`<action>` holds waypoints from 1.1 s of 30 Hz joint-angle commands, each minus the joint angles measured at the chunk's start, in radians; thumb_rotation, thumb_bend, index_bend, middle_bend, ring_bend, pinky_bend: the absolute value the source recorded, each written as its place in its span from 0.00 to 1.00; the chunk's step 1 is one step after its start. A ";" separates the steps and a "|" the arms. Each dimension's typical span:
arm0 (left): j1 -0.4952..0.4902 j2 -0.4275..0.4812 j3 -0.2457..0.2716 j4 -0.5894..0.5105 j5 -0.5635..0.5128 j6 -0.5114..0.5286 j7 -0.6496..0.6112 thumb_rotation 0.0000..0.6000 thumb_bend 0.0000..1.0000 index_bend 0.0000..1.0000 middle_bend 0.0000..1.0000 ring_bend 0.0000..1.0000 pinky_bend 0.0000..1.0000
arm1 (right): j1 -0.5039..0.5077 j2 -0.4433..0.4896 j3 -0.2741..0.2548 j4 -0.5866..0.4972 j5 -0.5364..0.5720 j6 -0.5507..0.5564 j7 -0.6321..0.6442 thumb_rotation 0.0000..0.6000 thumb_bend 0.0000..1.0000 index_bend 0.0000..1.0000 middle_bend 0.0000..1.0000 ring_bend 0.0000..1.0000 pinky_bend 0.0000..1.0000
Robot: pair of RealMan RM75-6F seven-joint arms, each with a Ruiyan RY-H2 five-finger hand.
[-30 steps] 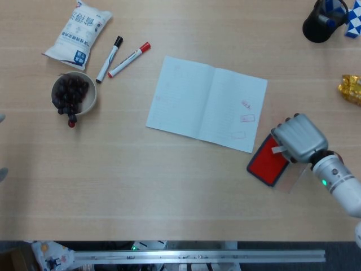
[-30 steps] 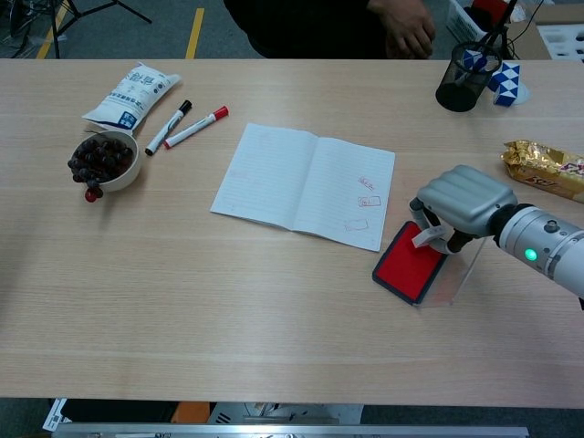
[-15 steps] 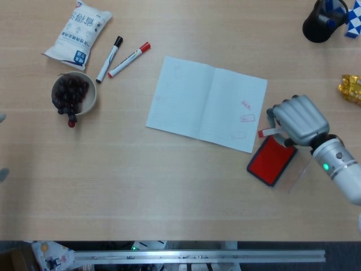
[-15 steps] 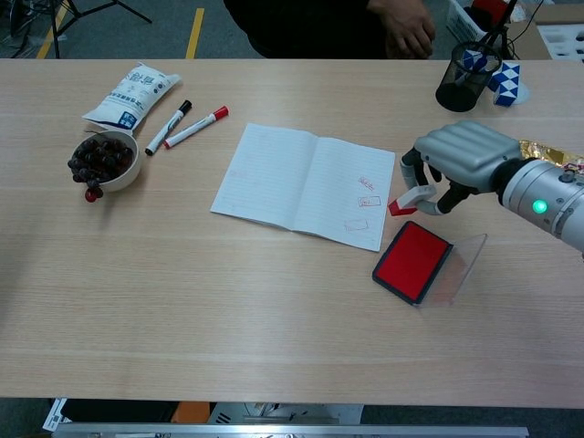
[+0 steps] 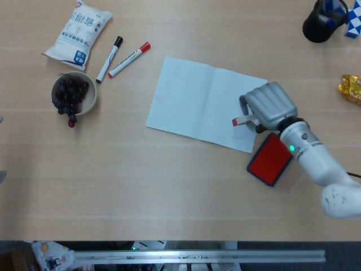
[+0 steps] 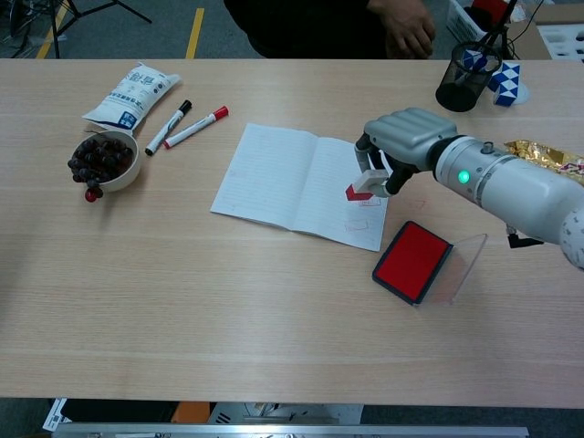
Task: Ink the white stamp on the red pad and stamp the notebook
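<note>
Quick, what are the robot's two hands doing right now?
Left hand: only fingertips in view, at the head view's left edge.
Right hand: holding the white stamp over the notebook.

Bare tabletop (image 5: 169, 186) stretches wide below the open notebook (image 5: 192, 99), offering easy passage. Right of the notebook, the red pad (image 5: 271, 160) (clear lid tilted open) crowds its lower corner. Left of it stand a bowl (image 5: 73, 93), two markers (image 5: 128, 59) and a packet (image 5: 79, 31).
</note>
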 commanded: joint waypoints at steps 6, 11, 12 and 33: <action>-0.001 0.004 0.004 -0.005 0.003 -0.006 0.003 1.00 0.12 0.11 0.16 0.20 0.12 | 0.109 -0.094 0.019 0.082 0.160 0.007 -0.094 1.00 0.47 0.79 0.65 0.54 0.47; -0.001 0.005 0.004 -0.005 -0.001 -0.010 0.002 1.00 0.12 0.11 0.16 0.20 0.12 | 0.161 -0.127 0.006 0.120 0.238 0.022 -0.161 1.00 0.49 0.80 0.66 0.55 0.47; -0.001 0.005 0.003 -0.004 -0.002 -0.010 0.002 1.00 0.12 0.11 0.16 0.20 0.12 | 0.170 -0.133 0.004 0.126 0.249 0.025 -0.172 1.00 0.49 0.80 0.66 0.55 0.47; -0.005 -0.004 0.002 0.012 -0.018 -0.031 -0.001 1.00 0.12 0.11 0.16 0.20 0.12 | 0.263 -0.230 -0.020 0.221 0.368 0.058 -0.268 1.00 0.51 0.83 0.69 0.58 0.47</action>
